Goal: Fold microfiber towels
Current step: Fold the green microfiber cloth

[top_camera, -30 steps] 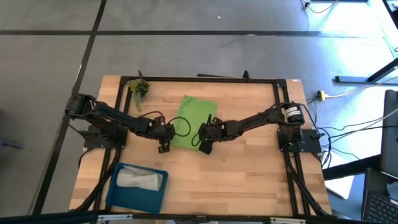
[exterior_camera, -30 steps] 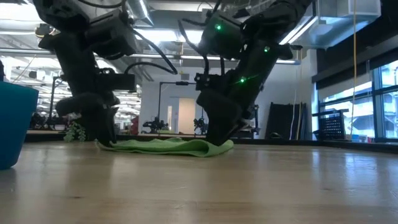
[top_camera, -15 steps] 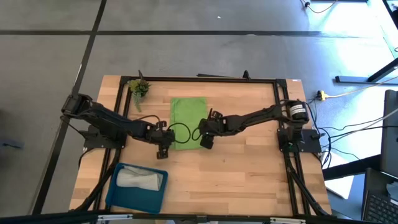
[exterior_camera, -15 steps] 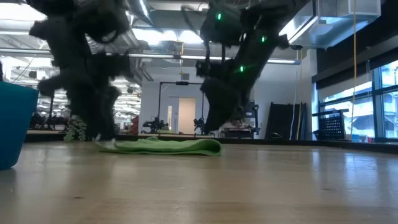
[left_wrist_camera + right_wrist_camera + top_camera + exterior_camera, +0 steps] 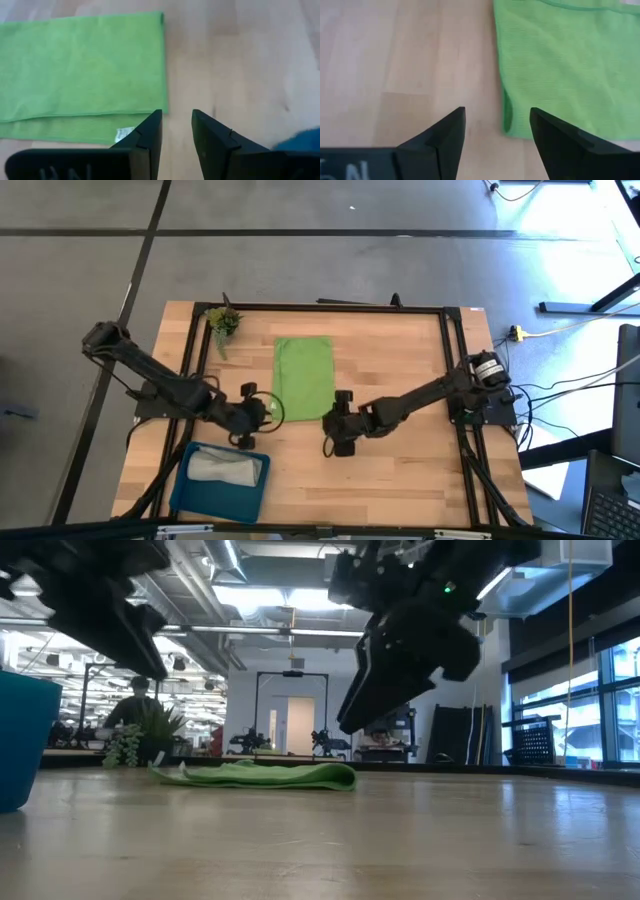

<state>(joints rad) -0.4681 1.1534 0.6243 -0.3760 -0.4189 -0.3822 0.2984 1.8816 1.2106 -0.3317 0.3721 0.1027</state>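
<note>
High view showed the green towel point(image 5: 303, 377) folded flat. My left gripper point(image 5: 243, 441) hung slightly parted and empty beside it; my right gripper point(image 5: 329, 450) stood spread, holding nothing.

I see my left arm raised over the table, and its left pincer point(image 5: 244, 438) is beside the left near corner of the green towel point(image 5: 303, 377), fingers point(image 5: 150, 131) apart with a narrow gap, holding nothing. My right pincer point(image 5: 337, 446) is beside the towel's right near corner, fingers point(image 5: 449, 131) wide apart and empty.
</note>
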